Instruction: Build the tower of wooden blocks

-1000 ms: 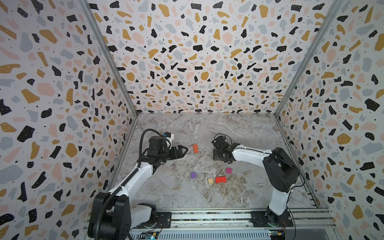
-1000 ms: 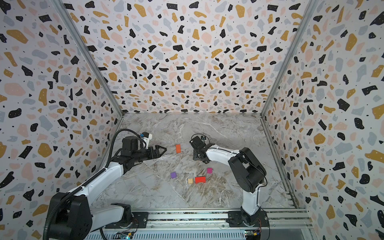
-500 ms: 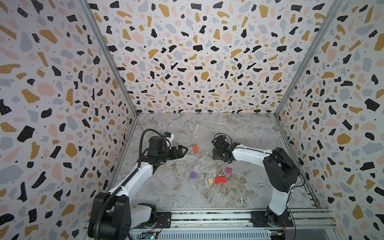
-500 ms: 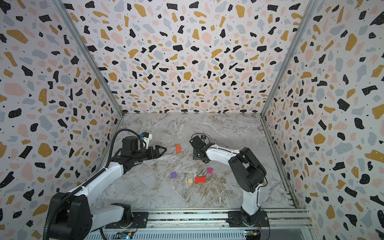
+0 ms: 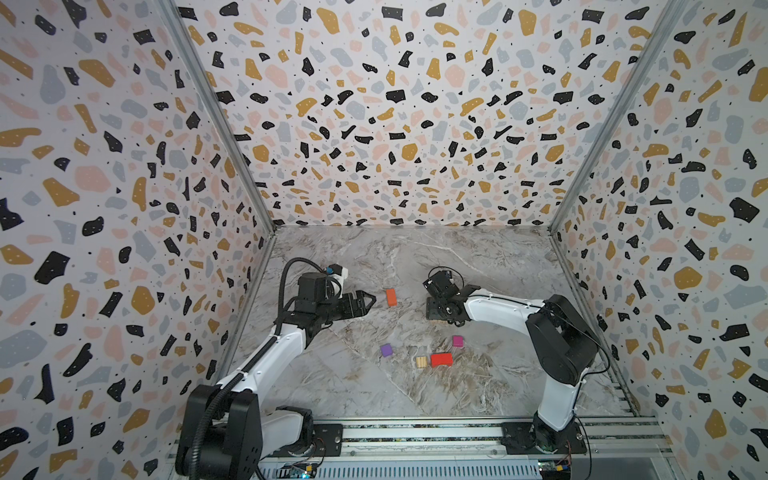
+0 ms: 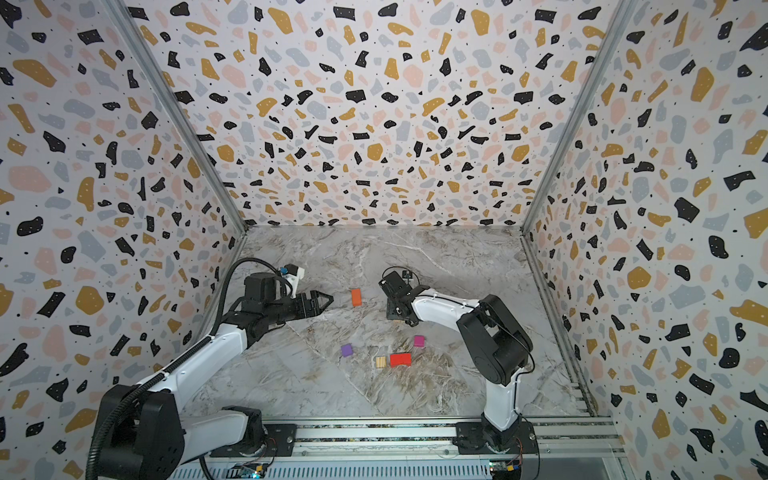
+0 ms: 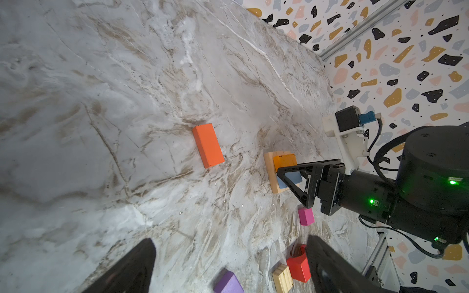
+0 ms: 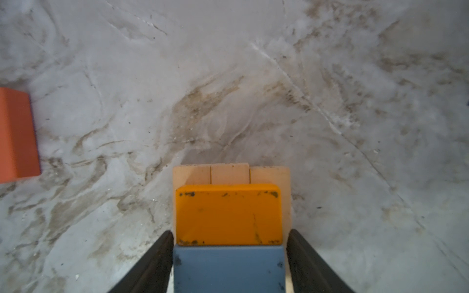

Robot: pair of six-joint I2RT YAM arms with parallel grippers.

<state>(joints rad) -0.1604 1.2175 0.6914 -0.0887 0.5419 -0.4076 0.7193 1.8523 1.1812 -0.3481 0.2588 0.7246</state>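
Marble table (image 5: 478, 257): right gripper (image 8: 230, 231) straddles blue block (image 8: 228, 269) on plank (image 8: 229, 173), pinch unclear. Left gripper (image 5: 368, 300) spread, empty. Crooked retreat could drag it off.

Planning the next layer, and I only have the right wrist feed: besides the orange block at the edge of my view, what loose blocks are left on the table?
Observer: Four more, clustered nearer the camera than the tower in both top views: a purple cube, a pink cube, a red block and a small tan block.
Operator: Where is the left gripper?
Observer: The left gripper hovers open just beside that orange block, holding nothing.
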